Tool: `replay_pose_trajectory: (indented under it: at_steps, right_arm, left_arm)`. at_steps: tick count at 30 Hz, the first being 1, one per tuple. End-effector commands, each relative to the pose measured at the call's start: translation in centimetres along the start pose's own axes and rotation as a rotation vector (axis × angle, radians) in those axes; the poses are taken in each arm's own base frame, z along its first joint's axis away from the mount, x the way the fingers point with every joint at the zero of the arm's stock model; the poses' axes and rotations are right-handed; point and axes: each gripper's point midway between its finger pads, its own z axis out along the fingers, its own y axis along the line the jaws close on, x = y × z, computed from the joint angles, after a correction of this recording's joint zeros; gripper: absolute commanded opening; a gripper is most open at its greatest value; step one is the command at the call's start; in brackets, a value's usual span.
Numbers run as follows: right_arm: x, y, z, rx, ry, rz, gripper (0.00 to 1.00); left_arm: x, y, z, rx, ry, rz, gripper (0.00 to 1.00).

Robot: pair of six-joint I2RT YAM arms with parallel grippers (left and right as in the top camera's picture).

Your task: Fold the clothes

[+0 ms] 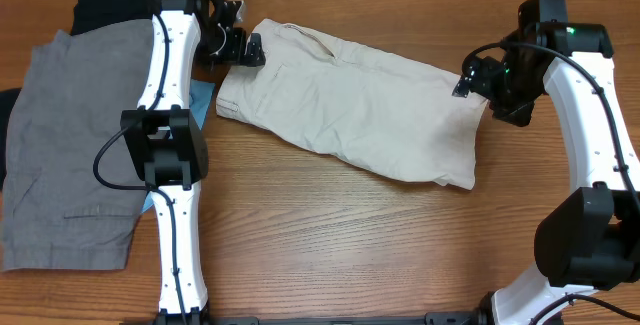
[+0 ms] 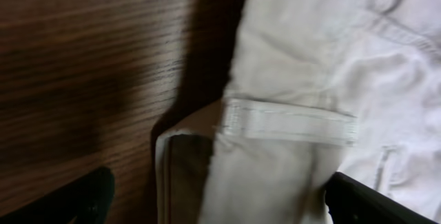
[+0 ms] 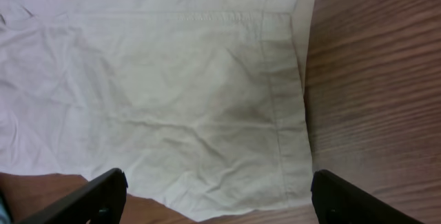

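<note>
We see our left gripper (image 1: 243, 51) wide open just above the waistband end of the cream shorts (image 1: 350, 105), and our right gripper (image 1: 468, 77) wide open above the leg end, shorts stretching between them.

table (image 1: 330, 255): brown wood grain, smooth, slight sheen
cream shorts (image 1: 350, 105): matt woven cloth, creased
grey shorts (image 1: 70, 155): matt cloth
</note>
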Motion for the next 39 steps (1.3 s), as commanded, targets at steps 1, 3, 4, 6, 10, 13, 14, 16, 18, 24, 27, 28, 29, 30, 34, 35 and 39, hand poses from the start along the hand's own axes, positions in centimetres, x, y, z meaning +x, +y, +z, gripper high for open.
replay_pose_trajectory:
  at_steps: [1,3,4,6,10,13,14,16,18,24,27,28,29,30,34,35,39]
  right_arm:
    - [0.2,0.2,-0.3,-0.007,0.006,-0.008,0.89]
    - [0.4,0.2,-0.3,-0.005,0.012,-0.006,0.89]
    - [0.4,0.2,-0.3,-0.004,0.012,-0.004,0.89]
    - [0.3,0.2,-0.3,-0.005,0.011,-0.004,0.88]
    - [0.2,0.2,-0.3,-0.007,0.007,-0.001,0.88]
    - [0.1,0.3,-0.3,-0.008,0.003,-0.002,0.88]
    - [0.1,0.3,-0.3,-0.009,0.001,-0.002,0.88]
    - [0.0,0.4,-0.3,-0.011,-0.004,-0.003,0.88]
    - [-0.2,0.4,-0.3,-0.013,-0.009,0.007,0.88]
    - [-0.7,0.5,0.0,-0.018,-0.022,0.016,0.81]
    - [-0.7,0.5,0.1,-0.018,-0.025,0.015,0.81]
    - [-0.8,0.5,0.1,-0.019,-0.027,0.014,0.81]
    - [-0.8,0.5,0.1,-0.02,-0.028,0.014,0.81]
    - [-0.8,0.5,0.1,-0.021,-0.03,0.013,0.81]
    - [-1.1,0.8,0.1,-0.035,-0.04,0.013,0.79]
    - [-1.2,1.1,0.1,-0.052,-0.044,0.011,0.79]
    - [-1.6,2.0,0.6,-0.106,-0.048,0.004,0.72]
  left_arm:
    - [1.1,0.1,1.8,0.066,0.037,-0.016,1.0]
    - [1.7,-0.2,2.5,0.103,0.059,-0.03,1.0]
    - [1.9,-0.7,2.7,0.135,0.067,-0.037,1.0]
    - [2.5,-1.4,3.4,0.196,0.088,-0.051,1.0]
    - [3.9,-2.7,4.6,0.249,0.148,-0.064,1.0]
    - [5.2,-3.8,4.9,0.265,0.202,-0.041,1.0]
    - [5.6,-4.2,4.9,0.268,0.22,-0.033,1.0]
    - [6.4,-4.9,4.9,0.273,0.253,-0.016,0.97]
    - [7.0,-5.2,5.1,0.259,0.281,-0.012,0.92]
    - [7.4,-5.9,5.3,0.25,0.302,-0.001,0.49]
    - [7.4,-6.6,5.5,0.25,0.311,-0.012,0.19]
    - [7.5,-6.9,5.6,0.25,0.315,-0.013,0.1]
    - [7.5,-7.2,5.7,0.251,0.317,-0.009,0.04]
    - [7.5,-7.4,5.7,0.251,0.318,-0.003,0.04]
    - [7.3,-8.2,5.4,0.258,0.315,0.0,0.04]
    - [7.2,-8.2,5.0,0.249,0.313,-0.01,0.04]
    - [5.9,-7.9,1.8,0.234,0.268,-0.044,0.04]
